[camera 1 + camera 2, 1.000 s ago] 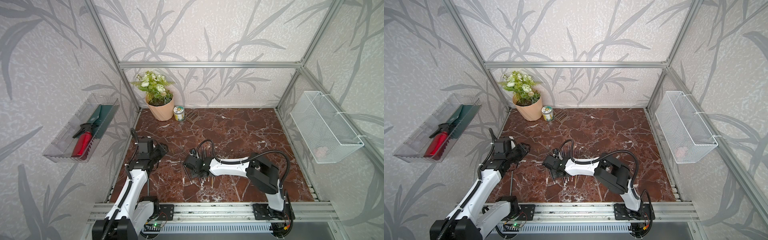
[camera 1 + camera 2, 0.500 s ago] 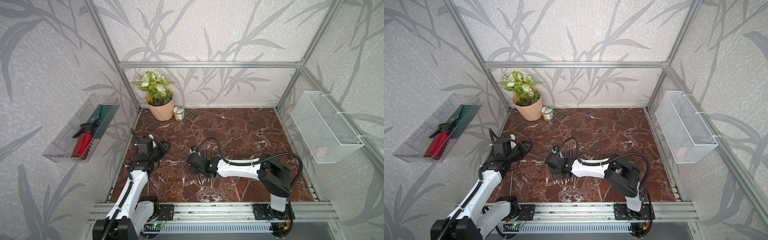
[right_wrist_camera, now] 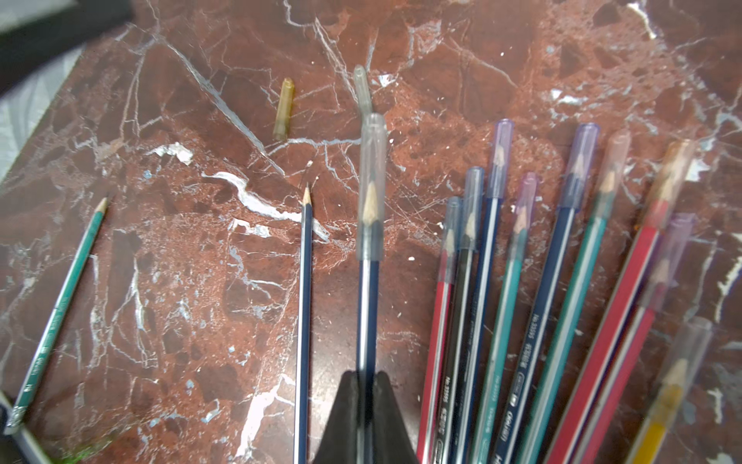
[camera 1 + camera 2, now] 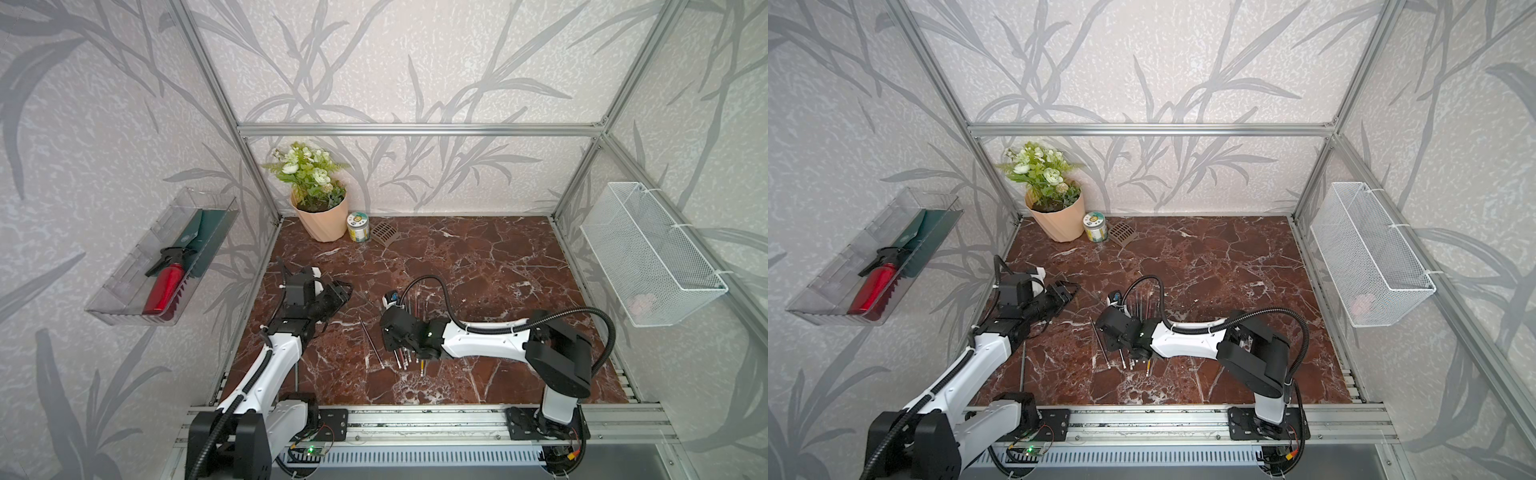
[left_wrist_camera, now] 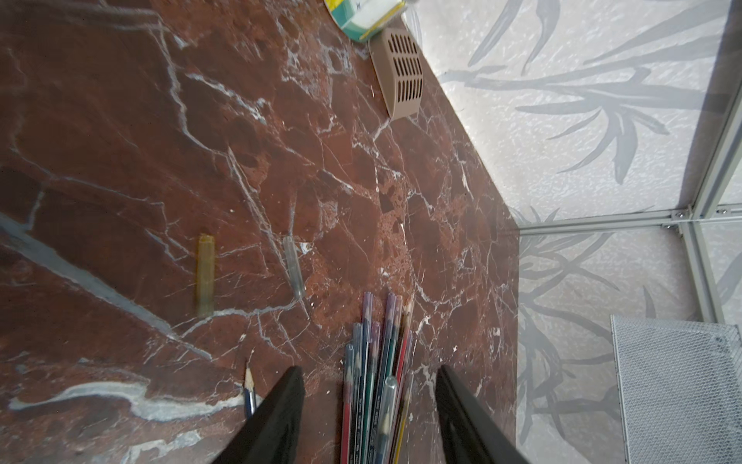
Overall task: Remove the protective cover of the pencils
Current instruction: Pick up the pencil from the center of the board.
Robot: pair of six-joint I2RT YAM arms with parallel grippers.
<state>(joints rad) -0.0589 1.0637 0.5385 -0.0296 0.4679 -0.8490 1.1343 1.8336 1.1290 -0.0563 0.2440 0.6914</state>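
1. Red-brown marble-patterned tabletop. It carries every item below except the two wall fittings.
2. White wire-mesh basket, hung on the side wall by the right arm. Something pale lies at its near end, too small to identify.
3. Clear plastic wall tray, on the opposite wall. It holds a red bottle with a black trigger head.
4. Peach pot of white-flowered greenery, in the far corner. A small round tin and a beige slotted grille stand just beside it.
5. Left gripper. Its black jaws are parted and hold nothing, and it points toward the pencil tips.
6. Right gripper. Its jaws are closed on the shaft of one dark blue pencil, whose point sits inside a clear cap.
7. Pencils, mid-table towards the front rail, beneath the right wrist. About nine lie fanned side by side, with red, black, blue, teal, green and yellow shafts. Each tip is under a translucent cap.
8. Two uncapped pencils, lying apart from the fan on the table. One is a bare dark blue pencil and the other a bare green pencil.
9. Two loose caps, lying on the marble beyond the bare tips. One is an amber cap and the other a colourless cap.
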